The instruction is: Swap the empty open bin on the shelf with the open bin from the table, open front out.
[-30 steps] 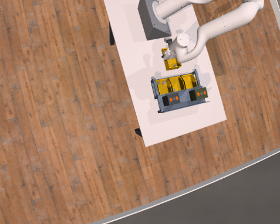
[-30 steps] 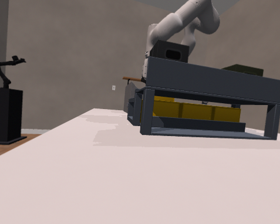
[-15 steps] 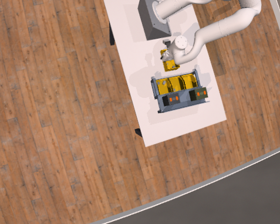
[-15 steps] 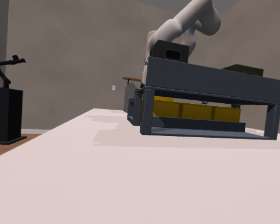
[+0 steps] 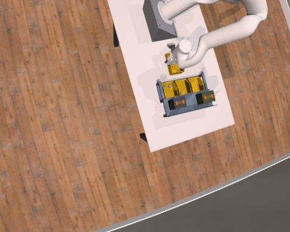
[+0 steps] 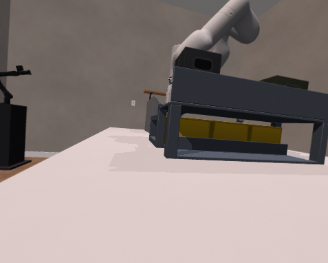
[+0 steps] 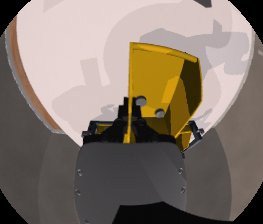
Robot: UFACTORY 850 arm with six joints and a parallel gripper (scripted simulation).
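Note:
My gripper [image 5: 172, 59] is shut on the wall of a yellow open bin [image 5: 175, 67] and holds it above the white table, just in front of the shelf's open side. In the wrist view the bin [image 7: 163, 90] hangs away from the fingers [image 7: 139, 124], with the table top far below it. I cannot tell what is inside it. The dark grey shelf [image 5: 185, 94] holds three yellow bins side by side [image 5: 182, 85]; the left one shows small grey parts. In the exterior view the held bin is hidden behind the shelf [image 6: 243, 117].
Two dark boxes with orange dots [image 5: 177, 103] [image 5: 205, 97] stand on the shelf's top board. The grey robot base block [image 5: 158, 19] stands on the table behind the held bin. The table edge runs close to the shelf's right side.

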